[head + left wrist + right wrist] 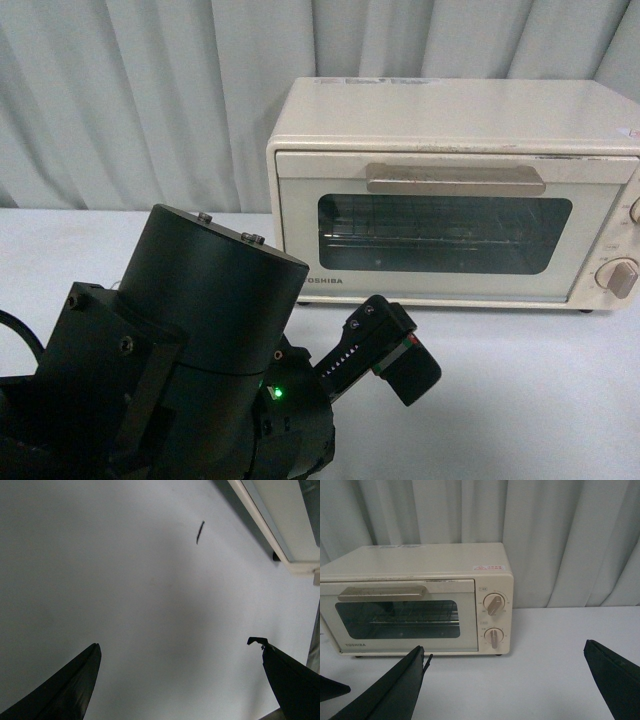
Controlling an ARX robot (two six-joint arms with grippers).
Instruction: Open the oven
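The cream-white oven (450,190) stands at the back right of the white table. Its glass door is shut, with the beige bar handle (455,178) across the top and the wire rack behind the glass. My left gripper (177,642) is open and empty, low over the table in front of the oven's lower left corner (287,535). My right gripper (505,647) is open and empty. It faces the oven (415,600) from a distance, level with the knobs (493,604). The handle also shows in the right wrist view (382,592).
My left arm (200,330) fills the lower left of the front view. A grey curtain (130,90) hangs behind the table (520,390). A small dark mark (200,532) lies on the table near the oven's foot.
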